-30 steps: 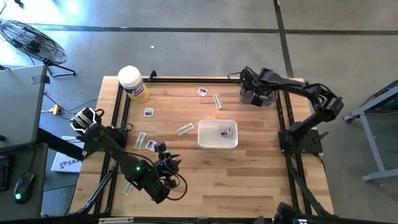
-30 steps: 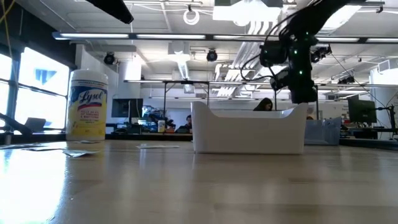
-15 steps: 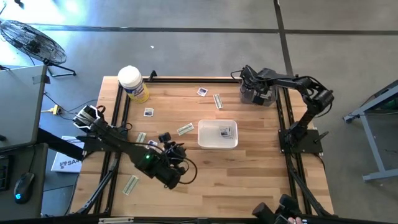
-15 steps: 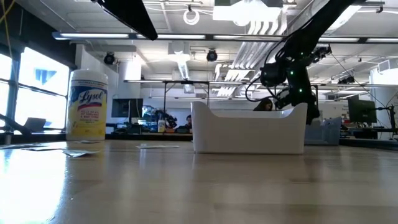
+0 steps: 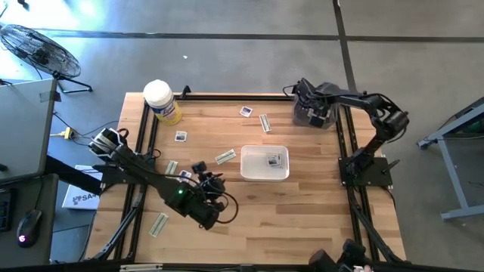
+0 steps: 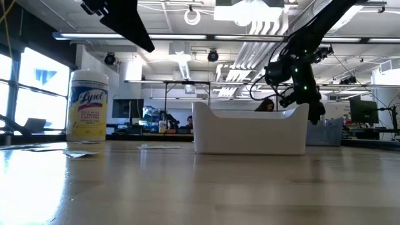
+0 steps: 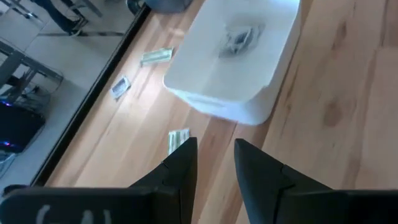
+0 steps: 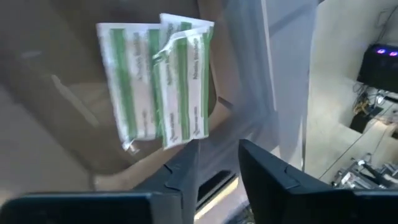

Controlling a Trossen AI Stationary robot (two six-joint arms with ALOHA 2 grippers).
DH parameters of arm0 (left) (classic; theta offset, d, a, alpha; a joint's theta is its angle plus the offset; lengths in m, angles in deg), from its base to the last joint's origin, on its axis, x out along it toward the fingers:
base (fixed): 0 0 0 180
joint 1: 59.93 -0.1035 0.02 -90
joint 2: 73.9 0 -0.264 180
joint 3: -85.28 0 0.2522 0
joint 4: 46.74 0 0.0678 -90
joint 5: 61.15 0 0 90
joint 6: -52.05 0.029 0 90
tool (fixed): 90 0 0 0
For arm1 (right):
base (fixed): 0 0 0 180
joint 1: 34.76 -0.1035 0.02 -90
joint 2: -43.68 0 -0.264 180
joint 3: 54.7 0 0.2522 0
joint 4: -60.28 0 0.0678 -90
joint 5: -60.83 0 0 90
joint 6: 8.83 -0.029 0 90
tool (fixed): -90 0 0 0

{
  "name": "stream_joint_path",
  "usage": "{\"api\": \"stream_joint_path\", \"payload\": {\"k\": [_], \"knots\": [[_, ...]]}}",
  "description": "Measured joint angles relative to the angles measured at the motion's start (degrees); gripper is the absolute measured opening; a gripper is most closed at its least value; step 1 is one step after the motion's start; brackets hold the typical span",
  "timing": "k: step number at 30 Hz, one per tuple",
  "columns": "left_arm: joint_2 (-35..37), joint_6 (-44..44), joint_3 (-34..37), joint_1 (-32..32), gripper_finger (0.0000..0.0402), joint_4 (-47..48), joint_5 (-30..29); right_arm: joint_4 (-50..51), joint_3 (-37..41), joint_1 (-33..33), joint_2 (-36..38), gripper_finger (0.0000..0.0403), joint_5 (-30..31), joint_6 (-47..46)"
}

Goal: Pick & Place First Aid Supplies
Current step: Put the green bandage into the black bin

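On the left half of the table, loose packets [image 5: 181,137] still lie scattered, and the left gripper [image 5: 201,173] hovers near them, jaws slightly parted and empty. In the middle, the white tray [image 5: 265,174] holds one already. At the far right corner, the right gripper [image 5: 302,97] hangs over a clear bin [image 5: 314,115] of green-striped strips [image 8: 158,78], jaws slightly apart, holding nothing. Most of the job looks undone.
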Motion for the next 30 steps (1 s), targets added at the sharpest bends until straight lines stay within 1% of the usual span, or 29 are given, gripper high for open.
{"api": "stream_joint_path", "payload": {"k": [4, 7, 9, 11, 13, 14, 18, 20, 22, 24, 27, 30], "knots": [[-0.01, -2.18, 0.94, 0.04, 0.0104, 1.27, 0.87, 5.07, -0.78, -4.21, 4.72, 0.0121, 0.55, -3.39], [-0.01, -2.36, 0.99, 0.04, 0.0104, 2.34, 4.86, 7.31, -0.78, -9.28, 10.03, 0.012, -1.5, -5.89], [-0.01, -2.16, 1.01, 0.07, 0.0104, 4.24, 7.92, 7.96, -0.78, -13.34, 13.64, 0.0118, -4.22, -8.47], [0.11, -1.55, 1.82, 0.09, 0.0104, 4.24, 8.56, 8.08, -0.78, -17.95, 17.21, 0.0118, -7.61, -11.84], [1.64, -1.5, 4.12, 0.09, 0.0104, 4.7, 9.19, 7.06, -0.78, -22.56, 20.33, 0.0118, -11.71, -15.29], [2.89, -1.87, 5.56, 0.04, 0.0104, 4.38, 10.4, 6.09, -0.78, -25.1, 21.56, 0.0118, -13.62, -16.9], [8.0, -2.37, 13.83, -0.83, 0.0104, -5.27, 15.17, 0.92, -0.78, -35.06, 24.63, 0.0118, -18.32, -21.11], [10.43, -2.55, 18.19, -0.92, 0.0104, -13.04, 15.92, -2.6, -0.78, -39.68, 25.01, 0.0117, -19.25, -22.61], [11.71, -2.19, 21.69, -0.67, 0.0104, -20.18, 15.23, -5.87, -0.78, -44.12, 25.01, 0.0117, -19.15, -23.96], [11.5, -0.9, 24.33, -0.38, 0.0104, -25.87, 15.37, -9.35, -0.78, -47.9, 24.68, 0.0117, -18.83, -24.9], [10.22, -1.51, 27.03, 0.19, 0.0104, -32.92, 15.33, -14.04, -0.81, -53.18, 23.88, 0.0117, -17.34, -25.96], [7.42, -3.45, 28.58, 0.97, 0.0104, -35.73, 14.63, -17.47, -0.81, -57.8, 22.47, 0.0117, -14.52, -25.96]]}}
